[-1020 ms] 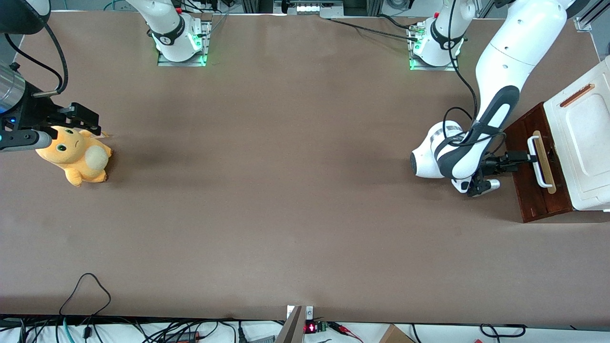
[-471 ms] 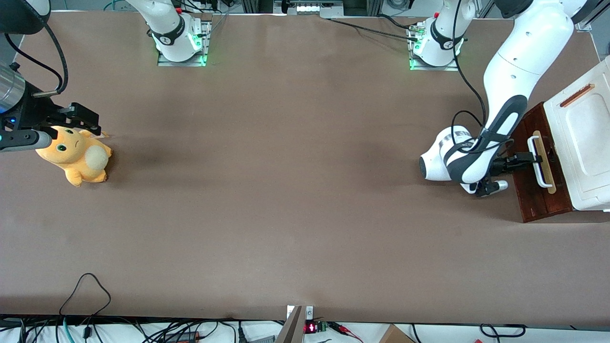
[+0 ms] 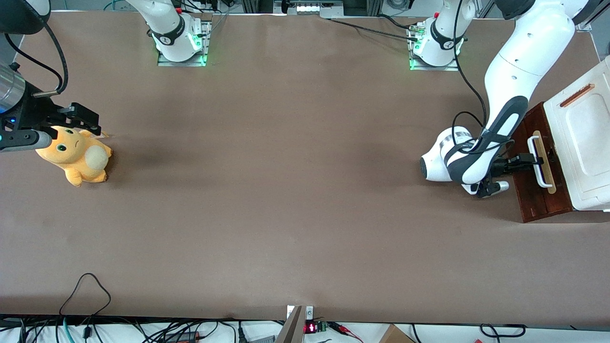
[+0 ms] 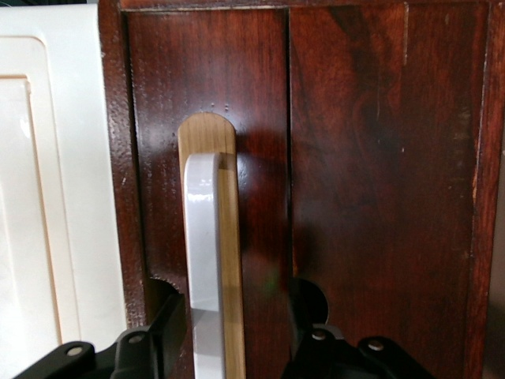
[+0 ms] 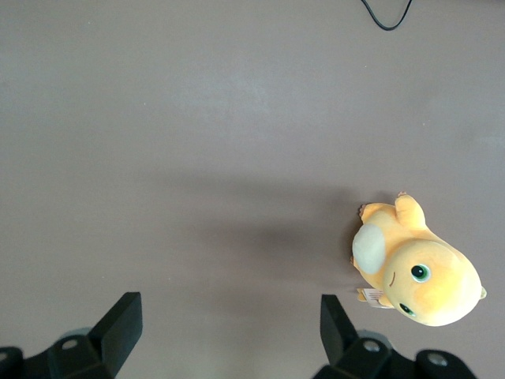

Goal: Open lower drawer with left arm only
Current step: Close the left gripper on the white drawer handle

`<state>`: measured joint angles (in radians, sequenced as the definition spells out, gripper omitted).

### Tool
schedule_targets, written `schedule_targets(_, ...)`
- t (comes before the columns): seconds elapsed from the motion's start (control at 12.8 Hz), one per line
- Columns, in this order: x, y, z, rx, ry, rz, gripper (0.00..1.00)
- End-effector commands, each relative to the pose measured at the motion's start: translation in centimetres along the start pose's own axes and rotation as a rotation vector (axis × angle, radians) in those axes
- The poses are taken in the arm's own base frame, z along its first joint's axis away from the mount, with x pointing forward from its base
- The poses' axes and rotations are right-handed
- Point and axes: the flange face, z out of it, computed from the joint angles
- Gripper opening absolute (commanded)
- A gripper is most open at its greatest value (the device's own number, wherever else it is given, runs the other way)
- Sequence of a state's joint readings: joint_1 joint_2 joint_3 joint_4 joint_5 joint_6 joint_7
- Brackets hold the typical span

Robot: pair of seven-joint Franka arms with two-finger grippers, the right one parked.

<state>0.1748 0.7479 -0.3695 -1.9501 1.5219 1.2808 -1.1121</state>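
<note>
- Toward the right of the front view, the left arm (image 3: 505, 109) had moved toward the cabinet over the last second, mostly in the first half of it; after that it barely shifted, so the reach looked finished.
- Its gripper (image 3: 528, 159) sat at the white handle (image 3: 539, 162), at mid-height near the right edge of the front view. In the wrist view the gripper (image 4: 237, 332) was spread, one finger (image 4: 162, 328) on each side of the handle (image 4: 203, 260) and its pale wood strip (image 4: 229, 268), not yet clamped. Whether a pad already touched the bar could not be told.
- That read as the approach done and the grasp about to come; the pull itself had not begun.
- The lower drawer (image 3: 541, 188) stood at the working arm's end of the table, its front showing just beside the white cabinet body (image 3: 584, 143) at the right edge.
- Its face (image 4: 355, 174) was dark reddish-brown wood in vertical planks, glossy, with small pale flecks.
- The drawer front appeared to have held its place across the second.
</note>
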Motion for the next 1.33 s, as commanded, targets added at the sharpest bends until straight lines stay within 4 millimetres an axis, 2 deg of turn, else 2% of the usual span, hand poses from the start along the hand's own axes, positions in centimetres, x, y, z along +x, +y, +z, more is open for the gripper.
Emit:
schedule_targets(0.0, 0.50, -0.50, 0.49, 0.014, -0.003, -0.021, 0.55)
schedule_targets(0.31, 0.39, -0.58, 1.11, 0.018, -0.014, -0.019, 0.49)
schedule_targets(0.71, 0.28, -0.84, 0.95, 0.030, -0.018, -0.040, 0.36)
schedule_targets(0.86, 0.20, -0.92, 0.60, 0.032, -0.015, -0.041, 0.34)
schedule_targets(1.02, 0.07, -0.91, 0.49, 0.036, -0.015, -0.043, 0.25)
schedule_targets(1.25, -0.01, -0.79, 0.57, 0.036, -0.016, -0.040, 0.25)
